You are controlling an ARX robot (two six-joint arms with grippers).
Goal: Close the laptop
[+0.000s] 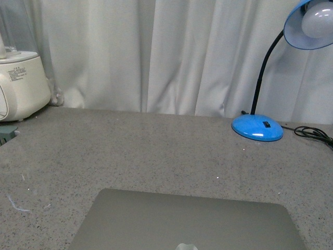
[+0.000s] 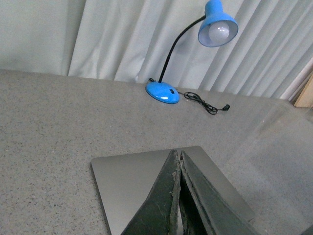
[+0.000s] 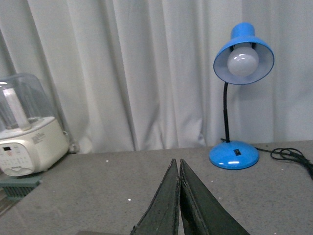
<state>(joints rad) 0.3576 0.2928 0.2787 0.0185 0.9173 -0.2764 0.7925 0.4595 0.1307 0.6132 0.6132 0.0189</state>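
Observation:
The laptop (image 1: pixel 187 221) lies shut and flat on the speckled grey table, its plain matte grey lid up, a small logo at the picture's bottom edge. Keys and screen are hidden. In the left wrist view the lid (image 2: pixel 127 181) lies under my left gripper (image 2: pixel 178 152), which is shut and empty above it. My right gripper (image 3: pixel 177 161) is shut and empty, held over the table; a sliver of the lid (image 3: pixel 105 233) shows at that view's bottom edge. Neither gripper shows in the front view.
A blue desk lamp (image 1: pixel 257 127) stands at the back right, its black cord (image 1: pixel 312 134) trailing right. A white appliance (image 1: pixel 18 83) stands at the back left. White curtains hang behind the table (image 1: pixel 130 151).

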